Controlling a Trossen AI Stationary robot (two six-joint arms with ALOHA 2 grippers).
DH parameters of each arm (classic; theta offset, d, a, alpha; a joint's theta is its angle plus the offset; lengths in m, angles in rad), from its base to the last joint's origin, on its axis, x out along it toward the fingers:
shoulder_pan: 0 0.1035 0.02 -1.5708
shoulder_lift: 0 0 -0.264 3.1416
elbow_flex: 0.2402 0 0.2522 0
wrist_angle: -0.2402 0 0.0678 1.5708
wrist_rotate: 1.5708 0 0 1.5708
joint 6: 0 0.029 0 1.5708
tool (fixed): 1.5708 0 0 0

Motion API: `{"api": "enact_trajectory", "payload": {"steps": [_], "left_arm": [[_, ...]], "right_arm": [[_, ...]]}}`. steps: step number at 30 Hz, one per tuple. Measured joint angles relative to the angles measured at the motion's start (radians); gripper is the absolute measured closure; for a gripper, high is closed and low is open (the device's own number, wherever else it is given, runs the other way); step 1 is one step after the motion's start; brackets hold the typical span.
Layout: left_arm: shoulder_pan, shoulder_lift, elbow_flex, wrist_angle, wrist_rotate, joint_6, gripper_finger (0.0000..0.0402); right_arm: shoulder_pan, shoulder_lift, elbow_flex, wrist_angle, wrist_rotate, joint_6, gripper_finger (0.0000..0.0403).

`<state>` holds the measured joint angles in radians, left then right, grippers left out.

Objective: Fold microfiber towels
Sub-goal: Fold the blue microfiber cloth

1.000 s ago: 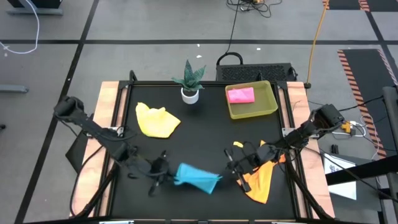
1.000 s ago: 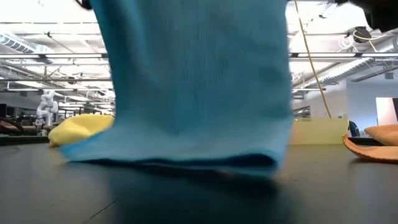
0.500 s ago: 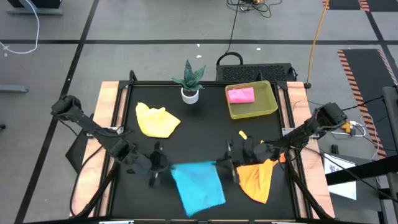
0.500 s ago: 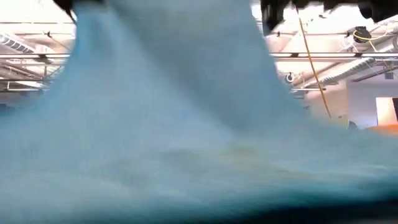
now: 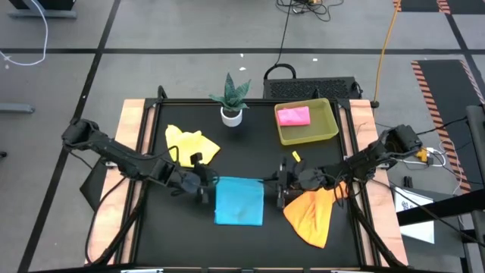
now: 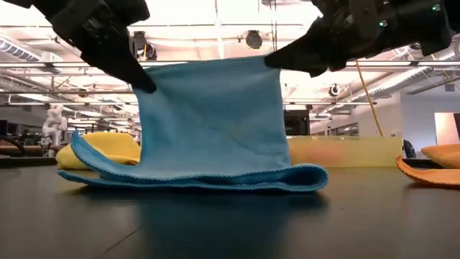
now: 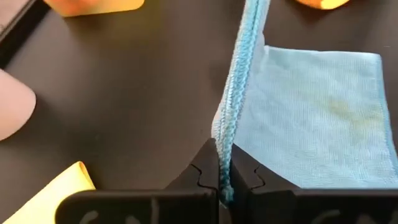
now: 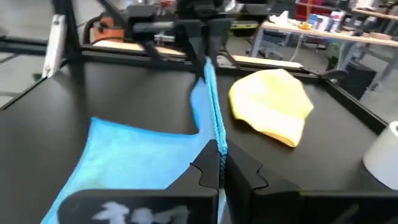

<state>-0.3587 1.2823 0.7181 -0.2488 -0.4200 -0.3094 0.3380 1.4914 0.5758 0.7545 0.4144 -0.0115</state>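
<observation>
In the lower centre of the high view, the light blue towel [image 5: 239, 201] lay on the black table [image 5: 250, 152]. The left gripper [image 5: 203, 184] and right gripper [image 5: 281, 184] each pinched an upper corner, holding that edge raised and taut between them.

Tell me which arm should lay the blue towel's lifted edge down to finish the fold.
Neither alone; both. The left gripper and right gripper are each shut on a corner of the blue towel, whose lifted edge stretches between them, so lowering together looks best.

small potted plant [image 5: 230, 97] and yellow-green tray [image 5: 328, 128] along the black table's [image 5: 250, 158] far edge
</observation>
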Motion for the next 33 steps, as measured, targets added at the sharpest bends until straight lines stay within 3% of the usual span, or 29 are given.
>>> {"api": "enact_trajectory", "payload": {"steps": [6,11,17,26,33], "left_arm": [[-0.027,0.015,0.001,0.037,0.156,0.099,0.0385],[-0.072,0.098,-0.034,0.166,0.188,0.09,0.0396],[-0.115,0.192,-0.047,0.228,0.213,0.08,0.038],[-0.138,0.204,-0.047,0.312,0.271,0.078,0.0396],[-0.16,0.223,-0.044,0.382,0.271,0.092,0.0386]], "right_arm": [[0.041,0.029,0.0,0.004,-0.18,0.012,0.0403],[0.059,0.126,0.0,0.042,-0.208,0.058,0.0403],[0.075,0.208,0.0,0.128,-0.254,0.06,0.0403],[0.104,0.189,-0.001,0.152,-0.261,0.059,0.0403],[0.183,0.183,0.0,0.13,-0.257,0.078,0.0403]]}}
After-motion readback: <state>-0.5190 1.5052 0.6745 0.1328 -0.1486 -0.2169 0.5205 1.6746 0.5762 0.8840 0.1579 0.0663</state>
